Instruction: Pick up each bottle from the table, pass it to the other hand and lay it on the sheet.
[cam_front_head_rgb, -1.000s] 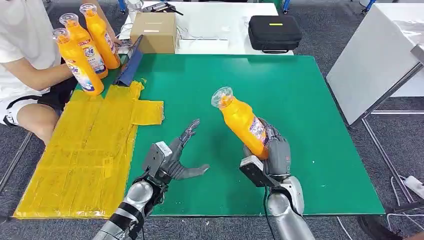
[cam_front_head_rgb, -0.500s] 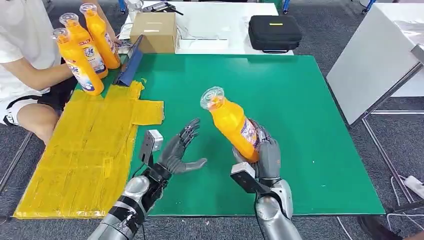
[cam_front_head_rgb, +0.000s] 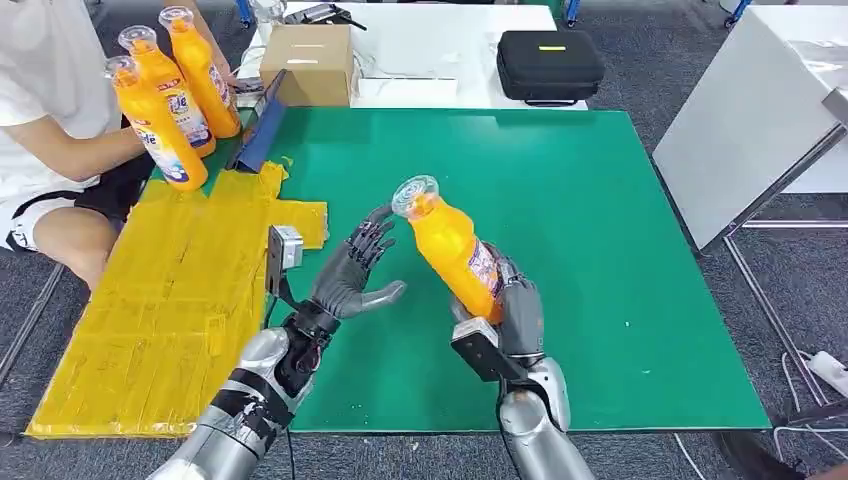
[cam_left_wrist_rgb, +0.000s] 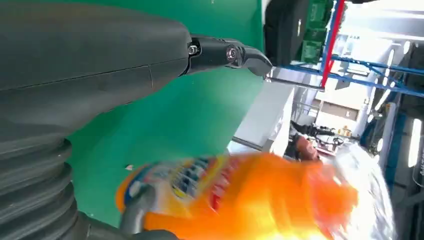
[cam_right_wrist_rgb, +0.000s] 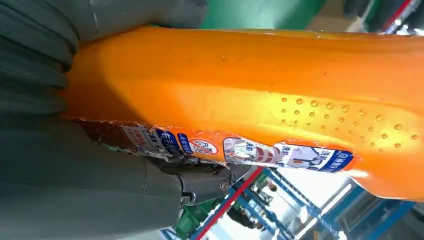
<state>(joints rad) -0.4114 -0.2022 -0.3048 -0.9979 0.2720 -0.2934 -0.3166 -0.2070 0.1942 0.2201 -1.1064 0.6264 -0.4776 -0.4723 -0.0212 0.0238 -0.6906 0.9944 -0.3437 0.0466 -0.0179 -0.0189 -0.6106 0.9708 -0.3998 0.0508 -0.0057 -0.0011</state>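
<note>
Where the far left of your head view begins, you have a seated person in a white shirt, and just beside that person three orange bottles standing upright in a cluster at the far-left corner of the green table. Below them the yellow sheet lies flat along the table's left side, with a blue folder-like object at its far end and a cardboard box just behind that.

Moving right, you see the left hand raised above the green surface beside the sheet — its fingers are spread apart and its palm faces the bottle, holding nothing. Its fingertips sit very near the bottle's cap end; you cannot tell from the head view whether they touch it. In the left wrist view the orange bottle is blurred and close in front of the palm.

Next to the right, the right hand grips the orange bottle's lower body, fingers wrapped around it. The bottle is held off the table, tilted with its clear cap toward the left hand. The right wrist view shows the label and the grey fingers pressed against it.

Further back on the right, a black case rests on a white table
</note>
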